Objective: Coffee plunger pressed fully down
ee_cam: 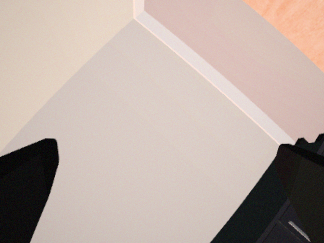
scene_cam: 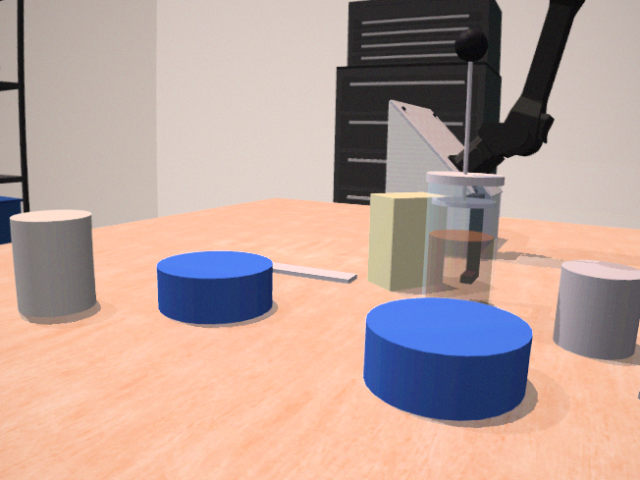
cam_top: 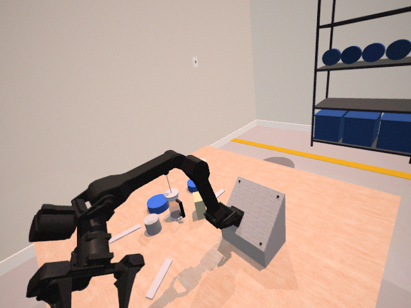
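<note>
The glass coffee press (cam_top: 175, 208) (scene_cam: 463, 237) stands upright on the wooden table (cam_top: 326, 225) (scene_cam: 160, 395), with brown liquid in its lower part. Its thin plunger rod (cam_top: 167, 183) (scene_cam: 467, 119) stands raised above the lid, topped by a black knob (scene_cam: 470, 45). My gripper (cam_top: 92, 287) (ee_cam: 172, 153) is open and empty. It hangs near the table's front left corner with its fingers pointing down, far from the press. In the wrist view the fingers frame only wall, floor, a table corner and part of the dark drawer cabinet. Only the arm shows in the exterior view.
Two blue discs (cam_top: 157, 203) (scene_cam: 448, 354) (scene_cam: 214, 285), grey cylinders (cam_top: 152, 223) (scene_cam: 52, 269) (scene_cam: 598, 309) and a pale yellow block (cam_top: 198, 205) (scene_cam: 395, 240) surround the press. White strips (cam_top: 158, 278) (scene_cam: 314, 273) lie flat. The arm's grey wedge mount (cam_top: 255, 218) stands to the right.
</note>
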You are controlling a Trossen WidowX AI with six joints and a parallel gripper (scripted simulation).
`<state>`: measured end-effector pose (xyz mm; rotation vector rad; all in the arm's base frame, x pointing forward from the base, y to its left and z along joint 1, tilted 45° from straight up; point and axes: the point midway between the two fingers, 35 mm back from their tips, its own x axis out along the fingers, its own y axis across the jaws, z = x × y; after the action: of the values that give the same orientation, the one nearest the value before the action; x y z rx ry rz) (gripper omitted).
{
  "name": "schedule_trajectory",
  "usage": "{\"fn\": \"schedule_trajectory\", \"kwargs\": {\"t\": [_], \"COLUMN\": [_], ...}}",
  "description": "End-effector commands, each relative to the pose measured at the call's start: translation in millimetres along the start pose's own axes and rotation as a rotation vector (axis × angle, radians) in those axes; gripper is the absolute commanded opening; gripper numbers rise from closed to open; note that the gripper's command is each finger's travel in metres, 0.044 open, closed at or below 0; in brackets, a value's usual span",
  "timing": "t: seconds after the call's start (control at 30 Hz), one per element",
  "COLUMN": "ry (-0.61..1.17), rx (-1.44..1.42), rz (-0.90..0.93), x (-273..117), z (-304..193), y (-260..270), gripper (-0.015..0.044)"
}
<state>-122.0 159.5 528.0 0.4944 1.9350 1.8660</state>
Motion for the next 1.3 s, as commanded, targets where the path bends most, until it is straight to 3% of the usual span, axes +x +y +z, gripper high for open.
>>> {"fn": "schedule_trajectory", "kwargs": {"t": [0.0, 0.3, 0.63, 0.93, 1.27], "ry": [-0.195, -0.606, -0.985, -1.297, -1.623], "rx": [-0.047, -0.13, -0.225, -0.268, -0.273], "rz": [-0.032, -0.132, -0.297, -0.475, -0.683], "x": [-11, -92, -226, -355, -454], "z": [63, 171, 219, 187, 80], "y": [-20, -72, -137, -206, -282], "gripper": [0.044, 0.044, 0.044, 0.044, 0.044]}}
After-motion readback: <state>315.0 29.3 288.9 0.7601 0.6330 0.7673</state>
